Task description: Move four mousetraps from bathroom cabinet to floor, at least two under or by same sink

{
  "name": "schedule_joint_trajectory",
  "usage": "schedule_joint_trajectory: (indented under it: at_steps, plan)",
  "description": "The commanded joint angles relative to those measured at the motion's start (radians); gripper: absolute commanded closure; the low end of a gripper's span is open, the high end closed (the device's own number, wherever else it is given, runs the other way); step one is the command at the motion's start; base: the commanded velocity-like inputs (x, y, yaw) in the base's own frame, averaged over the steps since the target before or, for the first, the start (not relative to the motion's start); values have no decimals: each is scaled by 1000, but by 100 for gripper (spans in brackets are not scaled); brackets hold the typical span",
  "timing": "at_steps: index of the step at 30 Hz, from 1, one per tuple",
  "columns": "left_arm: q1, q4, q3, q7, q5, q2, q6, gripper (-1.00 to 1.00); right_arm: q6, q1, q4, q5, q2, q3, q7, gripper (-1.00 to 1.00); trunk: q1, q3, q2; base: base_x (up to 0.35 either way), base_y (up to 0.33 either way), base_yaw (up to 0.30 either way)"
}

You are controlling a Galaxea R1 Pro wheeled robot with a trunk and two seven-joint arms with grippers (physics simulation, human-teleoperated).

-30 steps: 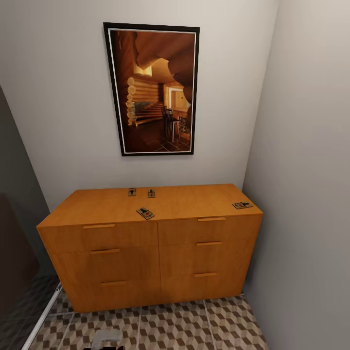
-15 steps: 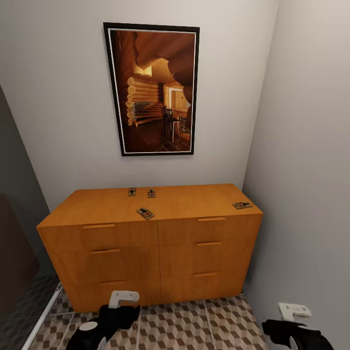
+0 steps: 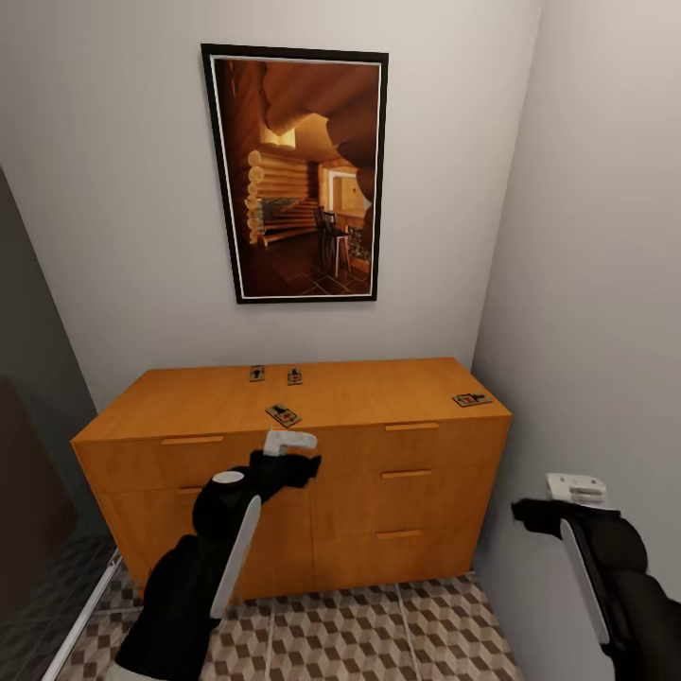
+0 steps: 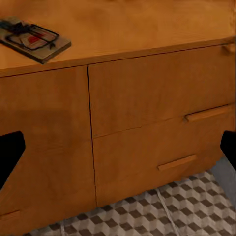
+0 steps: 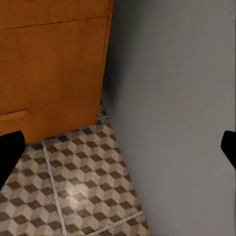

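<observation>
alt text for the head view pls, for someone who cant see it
Four small brown wooden mousetraps lie on the flat top of a wide orange-brown wooden cabinet with drawers, under a black-framed picture. The left claw is raised near the cabinet's front top edge; the right claw is by the grey wall, above cube-patterned floor tiles.

Both arms raised fwd — left gripper [image 3: 301,462] & right gripper [image 3: 530,511] jaws spread wide.

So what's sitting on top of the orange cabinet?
Four mousetraps lie on the cabinet top: two at the back, one near the front edge, one at the right corner. The drawers are shut, hiding their insides.
</observation>
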Motion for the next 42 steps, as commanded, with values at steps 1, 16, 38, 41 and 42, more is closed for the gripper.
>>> schedule_joint_trajectory:
  at_steps: [1,16,38,41,42]
  plan:
    - [-34,-1,-3,0,-1,-2,9,-100,5,-29,0,5,-1,1,1,-100,0,-1,-1,0,0,0]
    - [-497,28,-11,5,11,-11,24,-100,5,-463,4,2,-3,9,-2,-100,0,-1,-1,0,0,0]
    - [-658,313,252,54,17,110,67,-100,5,-855,298,-4,156,159,-154,-100,0,-1,-1,0,0,0]
    - [-660,365,272,43,18,157,119,-100,5,-928,453,0,241,169,-223,-100,0,-1,-1,0,0,0]
    - [-660,371,274,39,18,165,132,-100,5,-941,484,1,258,170,-241,-100,0,-1,-1,0,0,0]
